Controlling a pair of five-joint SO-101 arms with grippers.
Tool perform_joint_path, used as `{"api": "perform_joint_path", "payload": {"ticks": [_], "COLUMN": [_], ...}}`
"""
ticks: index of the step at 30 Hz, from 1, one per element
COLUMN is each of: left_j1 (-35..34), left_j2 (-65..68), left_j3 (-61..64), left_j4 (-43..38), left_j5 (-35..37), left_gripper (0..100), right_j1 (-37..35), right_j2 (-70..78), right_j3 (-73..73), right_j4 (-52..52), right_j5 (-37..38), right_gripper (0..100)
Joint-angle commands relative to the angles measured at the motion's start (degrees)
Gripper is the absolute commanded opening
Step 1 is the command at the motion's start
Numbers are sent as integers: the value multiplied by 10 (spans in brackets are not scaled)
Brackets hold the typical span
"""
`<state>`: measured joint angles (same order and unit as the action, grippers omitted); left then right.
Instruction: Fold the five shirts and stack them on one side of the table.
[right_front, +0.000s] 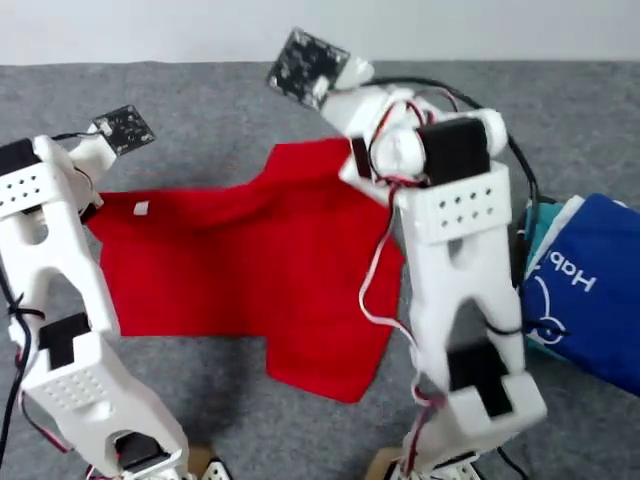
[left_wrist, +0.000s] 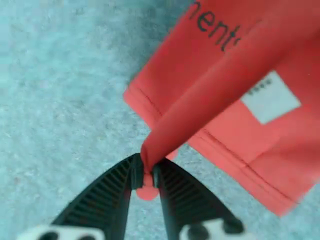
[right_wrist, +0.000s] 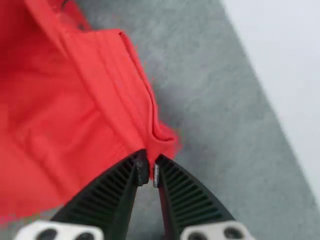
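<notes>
A red shirt (right_front: 250, 260) lies spread across the middle of the grey table (right_front: 200, 100). The left gripper (left_wrist: 146, 175) pinches its left edge and the right gripper (right_wrist: 149, 167) its far edge (both clamped on fabric). It looks soft, light and limp, so it is probably best held at hems and corners.

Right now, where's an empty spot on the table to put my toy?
Bare grey table lies behind the red shirt, and in front of it between the left arm and right arm. It's crowded where the right arm stands beside the blue shirt.
</notes>
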<state>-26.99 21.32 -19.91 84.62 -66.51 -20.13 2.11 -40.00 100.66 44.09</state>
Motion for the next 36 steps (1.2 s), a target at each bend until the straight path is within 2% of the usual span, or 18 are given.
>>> {"api": "perform_joint_path", "payload": {"ticks": [1,8,14,21,25,31,36], "left_j1": [-4,-24,-40,-41,-41,-53,-76], "left_j2": [0,29,58,88,87,22,-70], "left_j3": [-7,-7,-7,-7,-8,-32,-24], "left_j4": [34,72,72,70,73,153,159], "left_j5": [-57,-116,-119,-116,-116,-117,-120], "left_gripper": [5,5,7,66,76,127,127], "right_j1": [-7,-61,-109,-115,-115,-115,-111], "right_j2": [-102,-219,-298,-362,-376,-400,-400], "right_j3": [112,318,495,646,659,570,512], "right_j4": [22,17,-21,-73,-68,0,12], "right_j5": [-12,-38,-69,-65,-67,-108,-112], "right_gripper": [11,11,11,11,28,190,175]}}
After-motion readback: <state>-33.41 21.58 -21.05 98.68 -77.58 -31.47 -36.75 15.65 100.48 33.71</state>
